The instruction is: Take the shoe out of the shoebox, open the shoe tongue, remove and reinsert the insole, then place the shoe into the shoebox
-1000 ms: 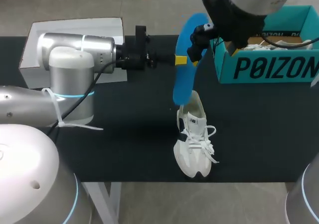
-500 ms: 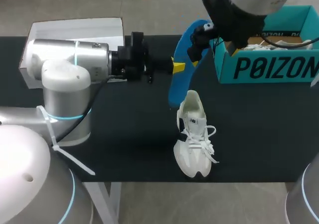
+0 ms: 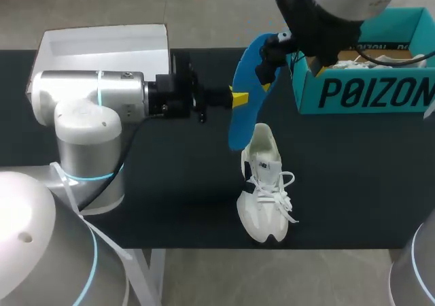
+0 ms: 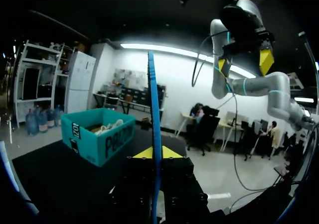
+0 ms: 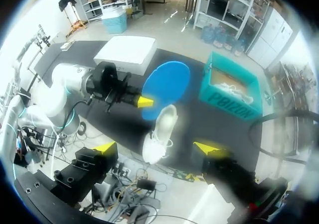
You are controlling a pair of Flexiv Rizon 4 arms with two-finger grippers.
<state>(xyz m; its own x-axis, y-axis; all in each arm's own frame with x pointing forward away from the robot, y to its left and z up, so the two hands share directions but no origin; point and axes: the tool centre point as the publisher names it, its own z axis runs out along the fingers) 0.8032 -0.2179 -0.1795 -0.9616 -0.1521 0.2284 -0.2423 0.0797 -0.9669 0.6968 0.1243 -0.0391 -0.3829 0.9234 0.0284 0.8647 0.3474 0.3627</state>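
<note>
A white shoe (image 3: 265, 183) lies on the black table (image 3: 177, 177), heel toward the far side. The blue insole (image 3: 246, 81) hangs upright above and just left of the heel, with my left gripper (image 3: 239, 98) shut on its edge. In the left wrist view the insole (image 4: 154, 124) shows edge-on between the yellow tips (image 4: 152, 153). My right gripper (image 5: 157, 148) is high above the table, open and empty, looking down on the shoe (image 5: 160, 134) and insole (image 5: 164, 87). The left wrist view also shows the right gripper (image 4: 244, 62) overhead, its fingers spread.
The teal shoebox (image 3: 367, 81) stands at the far right with another white shoe inside. Its white lid (image 3: 102, 47) lies at the far left behind my left arm. My right arm (image 3: 326, 13) hangs over the box's left end.
My left gripper has drawn back to the left with the insole. The insole's lower end has moved from the shoe's heel opening to beside it. The right arm and shoe are unmoved.
</note>
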